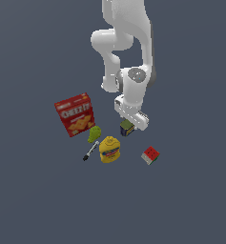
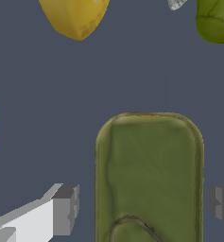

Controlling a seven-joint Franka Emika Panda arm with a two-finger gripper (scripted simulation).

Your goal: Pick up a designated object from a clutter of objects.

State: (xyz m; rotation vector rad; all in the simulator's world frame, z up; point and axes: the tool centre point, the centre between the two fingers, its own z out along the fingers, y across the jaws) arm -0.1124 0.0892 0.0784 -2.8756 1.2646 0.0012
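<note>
Beside the mustard bottle and green fruit, the released end effector straddles the tin can.

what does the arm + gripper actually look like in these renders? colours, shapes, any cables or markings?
The arm is glossy white throughout, built of fat rounded links with bulbous joints and a grey disc cap on the wrist joint. No cables or markings are visible. The gripper has a boxy white body. In the wrist view its fingers are white with blocky grey square-edged pads.
</note>
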